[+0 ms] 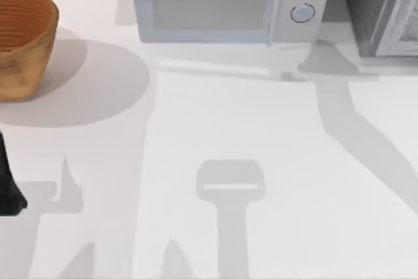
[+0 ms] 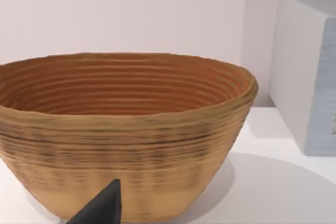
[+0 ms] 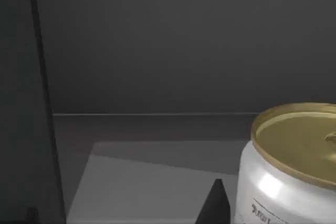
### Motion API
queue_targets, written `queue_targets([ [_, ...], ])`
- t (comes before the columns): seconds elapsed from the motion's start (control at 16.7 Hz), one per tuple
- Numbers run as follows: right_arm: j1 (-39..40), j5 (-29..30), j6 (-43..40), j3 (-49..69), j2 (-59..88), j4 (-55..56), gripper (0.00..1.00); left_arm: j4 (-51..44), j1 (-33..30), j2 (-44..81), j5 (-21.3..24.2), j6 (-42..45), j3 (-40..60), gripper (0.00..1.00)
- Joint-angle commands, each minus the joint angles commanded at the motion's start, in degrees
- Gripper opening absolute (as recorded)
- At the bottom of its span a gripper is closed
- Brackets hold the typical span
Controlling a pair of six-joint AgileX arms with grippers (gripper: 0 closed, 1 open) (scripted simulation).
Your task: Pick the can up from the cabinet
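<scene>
Right wrist view — can [image 3: 294, 166] inside cabinet [image 3: 157, 51], beside right claw [image 3: 126, 216] — grip unclear.

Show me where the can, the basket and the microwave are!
can [image 3: 294, 145], right wrist view: on its dull-gold top face.
basket [image 1: 23, 44], top view: on its woven outer wall.
microwave [image 1: 209, 1], top view: on its door window.

— Any writing to read out there?

— Just a scrap: dark print low on the silver side of the can [image 3: 283, 182], cut off at the edge and too small to make out.

— And the microwave [image 1: 222, 4]?

— Its two knobs carry no legible marks. The basket [image 2: 126, 135] and the cabinet [image 1: 385, 4] show no lettering either.
</scene>
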Motion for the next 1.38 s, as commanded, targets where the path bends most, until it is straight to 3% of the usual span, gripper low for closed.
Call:
queue_targets([
  [0.24,-1.28,-1.31,-0.01,-3.56,-2.29,1.08,0.0,0.0,0.0,0.0,0.0,0.0,0.0,1.0],
  [0.48,-5.83,-6.0,-0.06,-16.53,-10.38,4.94,0.0,0.0,0.0,0.0,0.0,0.0,0.0,1.0],
  [1.38,-35.09,-36.21,-0.62,-94.25,-62.65,29.91,0.0,0.0,0.0,0.0,0.0,0.0,0.0,1.0],
])
